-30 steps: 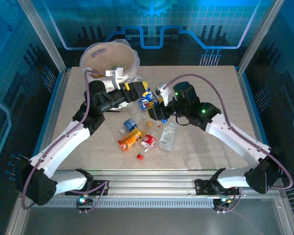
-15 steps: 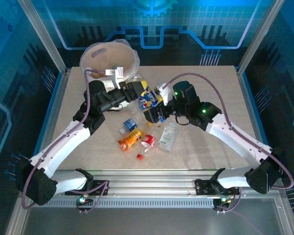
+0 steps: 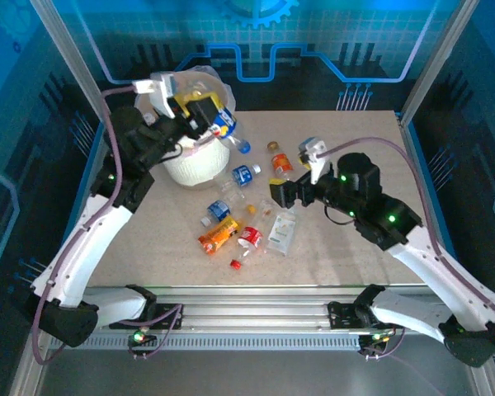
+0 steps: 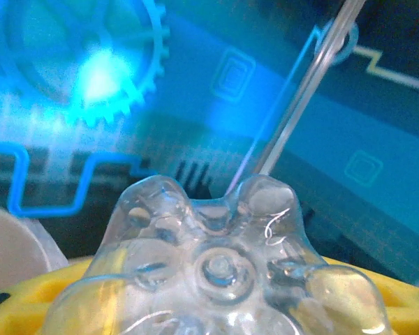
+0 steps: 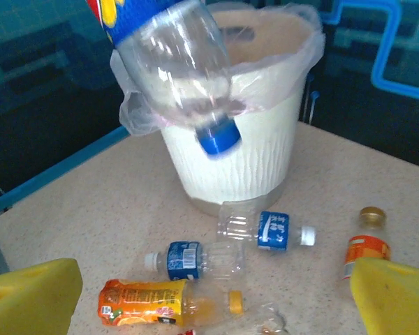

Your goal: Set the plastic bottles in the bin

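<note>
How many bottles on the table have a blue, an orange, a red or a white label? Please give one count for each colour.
Blue-label bottles: 2
Orange-label bottles: 2
Red-label bottle: 1
White-label bottle: 1
Total: 6

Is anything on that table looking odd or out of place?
A small red piece, seemingly a loose cap, lies alone beside the red-labelled bottle. One orange-labelled bottle stands upright while those around it lie on their sides.
</note>
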`<move>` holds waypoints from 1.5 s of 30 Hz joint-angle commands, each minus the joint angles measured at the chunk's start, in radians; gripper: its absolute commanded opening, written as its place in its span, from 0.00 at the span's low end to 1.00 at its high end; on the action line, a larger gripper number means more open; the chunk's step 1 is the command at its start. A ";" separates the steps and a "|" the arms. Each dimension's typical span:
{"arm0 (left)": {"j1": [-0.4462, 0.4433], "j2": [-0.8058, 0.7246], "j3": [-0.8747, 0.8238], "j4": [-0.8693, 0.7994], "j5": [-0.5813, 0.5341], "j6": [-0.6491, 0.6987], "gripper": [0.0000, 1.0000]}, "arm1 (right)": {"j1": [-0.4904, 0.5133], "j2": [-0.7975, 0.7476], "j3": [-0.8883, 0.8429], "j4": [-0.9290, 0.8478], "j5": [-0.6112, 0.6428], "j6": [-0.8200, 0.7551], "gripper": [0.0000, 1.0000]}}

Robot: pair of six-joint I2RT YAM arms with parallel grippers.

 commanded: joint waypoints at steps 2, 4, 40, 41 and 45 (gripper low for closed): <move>0.065 0.045 0.128 -0.001 -0.032 0.084 0.43 | -0.025 -0.076 -0.044 0.042 0.068 -0.009 1.00; 0.104 0.080 0.197 -0.023 -0.037 0.098 0.43 | -0.031 -0.102 -0.058 0.036 0.111 0.009 1.00; 0.327 0.545 0.447 -0.194 0.020 -0.031 0.53 | -0.124 0.155 0.013 -0.286 0.369 0.327 1.00; 0.327 0.545 0.438 -0.188 0.023 -0.027 0.54 | -0.124 0.161 0.012 -0.288 0.365 0.329 1.00; 0.327 0.546 0.407 -0.174 0.039 -0.020 0.61 | -0.124 0.175 0.002 -0.287 0.355 0.338 1.00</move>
